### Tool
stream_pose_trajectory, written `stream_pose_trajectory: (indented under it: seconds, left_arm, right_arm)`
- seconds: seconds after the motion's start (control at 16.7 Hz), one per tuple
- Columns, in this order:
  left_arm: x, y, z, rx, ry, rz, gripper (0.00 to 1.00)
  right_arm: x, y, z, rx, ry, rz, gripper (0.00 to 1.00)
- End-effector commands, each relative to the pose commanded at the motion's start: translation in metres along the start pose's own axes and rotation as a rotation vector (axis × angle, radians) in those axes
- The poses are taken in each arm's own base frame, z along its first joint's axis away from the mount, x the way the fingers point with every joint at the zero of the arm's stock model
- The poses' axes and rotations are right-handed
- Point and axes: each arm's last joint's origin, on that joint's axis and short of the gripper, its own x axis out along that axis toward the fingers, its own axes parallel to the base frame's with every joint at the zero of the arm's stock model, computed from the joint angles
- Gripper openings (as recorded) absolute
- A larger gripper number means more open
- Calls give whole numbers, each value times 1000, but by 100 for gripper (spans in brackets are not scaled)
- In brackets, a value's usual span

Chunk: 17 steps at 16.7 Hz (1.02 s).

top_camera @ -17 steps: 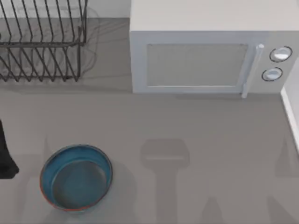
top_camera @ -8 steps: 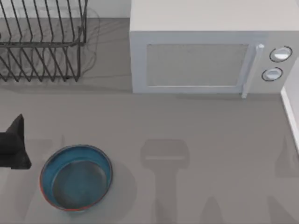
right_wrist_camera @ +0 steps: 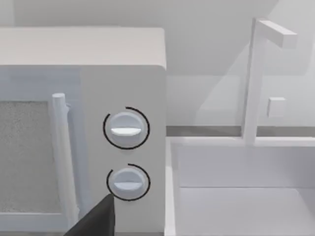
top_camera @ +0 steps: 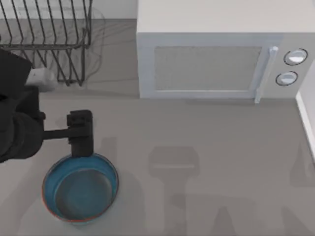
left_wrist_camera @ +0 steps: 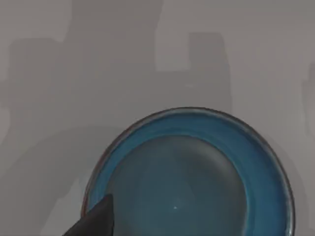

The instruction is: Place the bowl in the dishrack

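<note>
Left gripper (top_camera: 80, 135) now swung in over bowl's (top_camera: 80, 187) far rim; jaw state unclear; desk's (top_camera: 221, 147) right half open.

- Open grey table (top_camera: 206, 147) is being left free from the bowl (top_camera: 81, 187) toward three o'clock.
- The path from the bowl toward the dishrack (top_camera: 49, 44) at eleven o'clock is being occupied by the left gripper (top_camera: 80, 133).
- The one o'clock side is being blocked by the microwave (top_camera: 216, 54).
</note>
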Motion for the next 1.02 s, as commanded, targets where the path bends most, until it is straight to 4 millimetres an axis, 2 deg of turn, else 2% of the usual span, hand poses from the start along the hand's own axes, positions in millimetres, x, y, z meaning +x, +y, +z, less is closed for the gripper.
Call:
stream_pose_trajectory:
  seconds: [0.24,0.54,0.72,1.02]
  left_arm:
    - [33,-47,22,-5,302,103,100]
    - [61,-93,32,2,482,209,100]
    - [67,-102,32,4,509,231,100]
    - [67,-101,32,1,508,230,100]
  right_arm:
    - [0,0,0,0,0,0,100]
    - [0,0,0,0,0,0,100]
    - [0,0,0,0,0,0,100]
    - [0,0,0,0,0,0,100]
